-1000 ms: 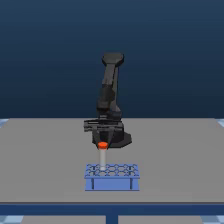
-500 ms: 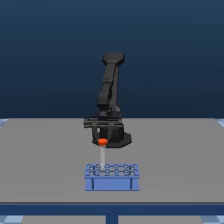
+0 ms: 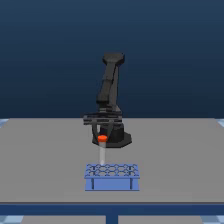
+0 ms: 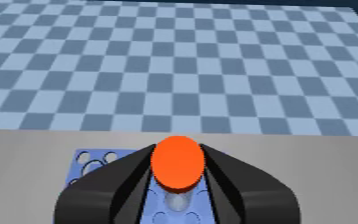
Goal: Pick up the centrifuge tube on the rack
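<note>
No label or writing can be read on anything. The centrifuge tube (image 3: 102, 148) hangs upright above the rack (image 3: 111, 177), its orange cap pinched between the dark fingers (image 4: 113, 175) of the gripper (image 3: 102, 137), its pale tip just over the holes toward the exterior view's left. The rack stands on the grey table (image 3: 45, 160).

Flat, even, shadowless light; soft low-resolution blur

Tube (image 3: 102, 148) upright in tool (image 3: 102, 138), above rack (image 3: 111, 177) on table (image 3: 45, 160), arm base (image 3: 117, 136) behind.
</note>
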Robot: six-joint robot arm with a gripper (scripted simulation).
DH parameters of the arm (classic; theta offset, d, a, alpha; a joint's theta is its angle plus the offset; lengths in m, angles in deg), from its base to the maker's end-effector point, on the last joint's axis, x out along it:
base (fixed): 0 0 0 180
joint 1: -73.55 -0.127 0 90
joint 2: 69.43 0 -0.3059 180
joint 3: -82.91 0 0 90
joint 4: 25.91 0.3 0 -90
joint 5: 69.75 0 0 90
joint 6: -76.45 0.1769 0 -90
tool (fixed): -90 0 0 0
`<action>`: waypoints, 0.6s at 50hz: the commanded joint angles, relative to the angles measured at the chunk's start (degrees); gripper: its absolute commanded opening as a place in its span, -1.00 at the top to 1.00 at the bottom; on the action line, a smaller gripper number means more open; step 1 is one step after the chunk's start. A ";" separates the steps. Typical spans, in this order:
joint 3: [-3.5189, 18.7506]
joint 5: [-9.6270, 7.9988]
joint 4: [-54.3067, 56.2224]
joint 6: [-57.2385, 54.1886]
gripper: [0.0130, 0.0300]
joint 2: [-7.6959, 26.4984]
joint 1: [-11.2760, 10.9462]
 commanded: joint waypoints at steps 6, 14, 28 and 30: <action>0.89 0.74 -9.01 10.42 1.00 -0.70 0.00; 1.62 1.40 -15.23 16.73 1.00 -1.24 0.00; 3.03 2.90 -24.62 26.29 1.00 -2.17 0.00; 3.25 3.14 -25.79 27.49 1.00 -2.30 0.00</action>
